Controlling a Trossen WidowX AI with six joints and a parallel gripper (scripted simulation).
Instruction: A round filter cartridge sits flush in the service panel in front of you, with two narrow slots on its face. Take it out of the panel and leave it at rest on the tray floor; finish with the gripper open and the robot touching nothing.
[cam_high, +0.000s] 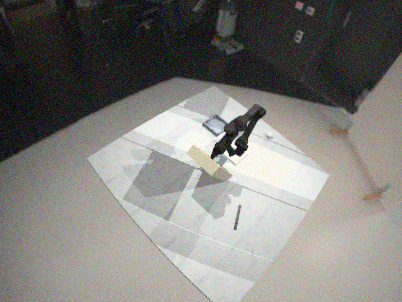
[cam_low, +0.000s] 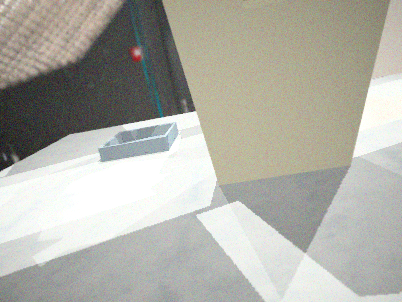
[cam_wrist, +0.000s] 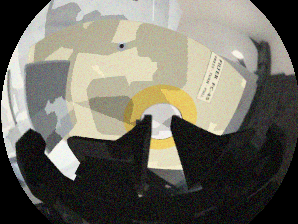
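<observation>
The cream service panel (cam_high: 204, 159) (cam_low: 280, 90) (cam_wrist: 107, 65) stands upright on the table; the exterior view shows only its plain back. In the wrist view, the pale round cartridge (cam_wrist: 162, 109) sits inside a yellow ring (cam_wrist: 188, 104) on the panel face. My gripper (cam_wrist: 160, 118) (cam_high: 214, 155) is at that face, its narrowly spaced fingers shut on the cartridge. The fingers hide its slots, and how far it stands out cannot be told. The blue-grey tray (cam_high: 209, 131) (cam_low: 135, 151) lies apart from the panel, with no cartridge visible in it.
A label (cam_wrist: 211, 77) is on the panel face, with a small dark hole (cam_wrist: 121, 46) elsewhere on it. A dark thin bar (cam_high: 237, 217) lies on the table beyond the panel's back. A small white object (cam_high: 269, 135) lies beside the arm.
</observation>
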